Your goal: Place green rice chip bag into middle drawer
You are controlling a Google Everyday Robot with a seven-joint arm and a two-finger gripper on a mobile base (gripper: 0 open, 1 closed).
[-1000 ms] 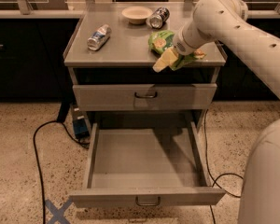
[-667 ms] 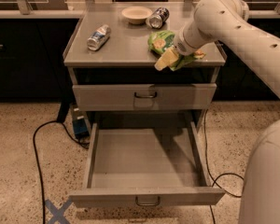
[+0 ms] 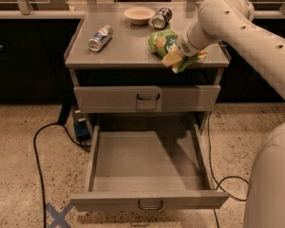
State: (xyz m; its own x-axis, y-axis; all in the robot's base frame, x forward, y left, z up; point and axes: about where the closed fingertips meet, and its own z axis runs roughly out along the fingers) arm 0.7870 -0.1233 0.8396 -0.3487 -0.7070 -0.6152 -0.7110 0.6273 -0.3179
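Note:
The green rice chip bag (image 3: 162,41) lies on the right part of the cabinet top (image 3: 128,44), its near end reaching the front edge. My gripper (image 3: 175,59) is on that near end, with a pale finger (image 3: 170,58) across the bag, and is still closing on it. My white arm comes in from the upper right. The middle drawer (image 3: 147,163) is pulled fully open below, with a bare flat tray, a low front panel and a small dark handle (image 3: 150,205).
A shut drawer with a taller front panel (image 3: 114,99) sits just under the top. On the top are a lying silver can (image 3: 100,37), a small bowl (image 3: 138,14) and another can (image 3: 160,18). Black cables (image 3: 38,151) run on the floor at left and right.
My gripper has partly closed at the near end of the bag. The drawers and cans have not moved.

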